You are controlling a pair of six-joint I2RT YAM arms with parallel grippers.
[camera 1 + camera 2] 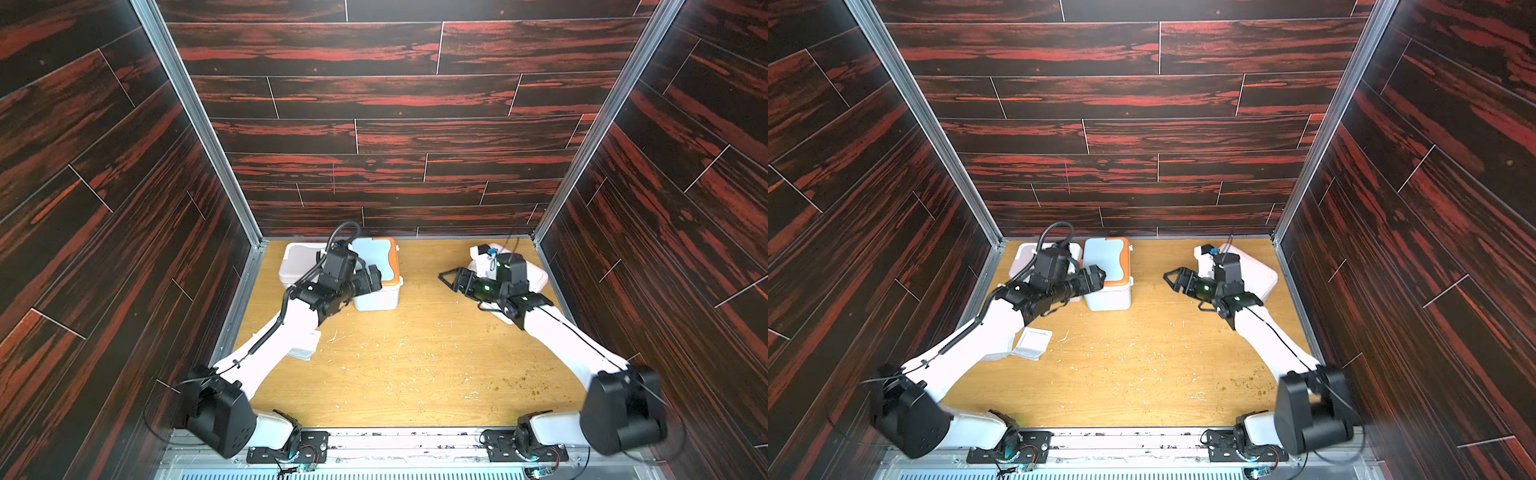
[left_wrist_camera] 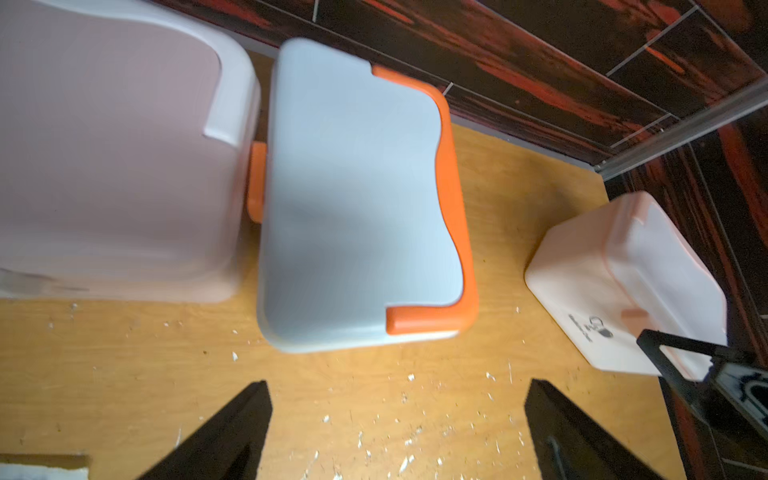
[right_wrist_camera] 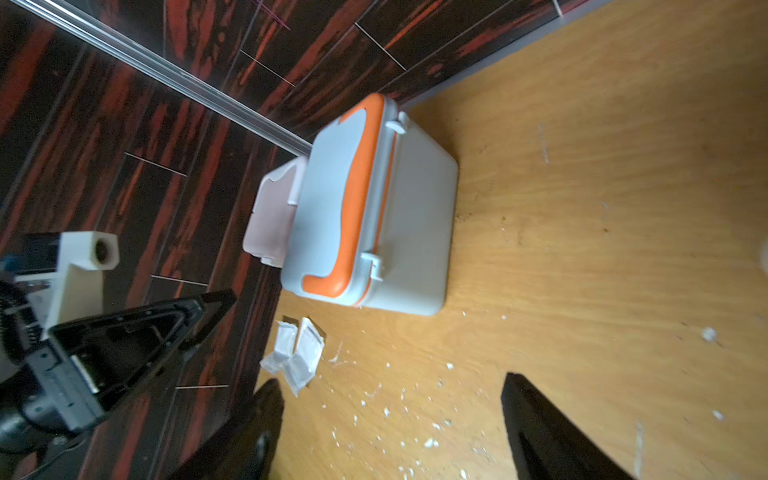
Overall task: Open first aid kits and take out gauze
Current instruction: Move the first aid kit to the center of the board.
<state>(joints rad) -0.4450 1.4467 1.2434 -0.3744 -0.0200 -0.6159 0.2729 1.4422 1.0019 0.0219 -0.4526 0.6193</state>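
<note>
Left claw: my left claw [image 2: 399, 419] has its fingers spread wide with nothing between them. In both top views it overlaps the blue kit's lid, and in the wrist view the tips are clear of it.
Right claw: my right claw [image 3: 395, 415] also stands apart and empty. It points toward frame left over bare table [image 1: 415, 353], right of centre.
Blue kit: the blue kit [image 1: 376, 257] sits upper middle-left with its lid down. Its long axis runs from the near edge toward the back wall, and the orange handle lies along its right side.
Left pink kit: the left pink kit [image 1: 1025, 253] is just beside the blue kit's left, on the same axis. My left arm hides much of it.
Right pink kit: the right pink kit [image 2: 623, 282] sits upper right, turned diagonally. In the top views it is mostly under my right arm, and I cannot read its logo.
Gauze: the gauze [image 1: 1034, 343] lies flat on the table, below and left of the kits. It is partly under my left forearm, the packets overlap, and I can count two.
</note>
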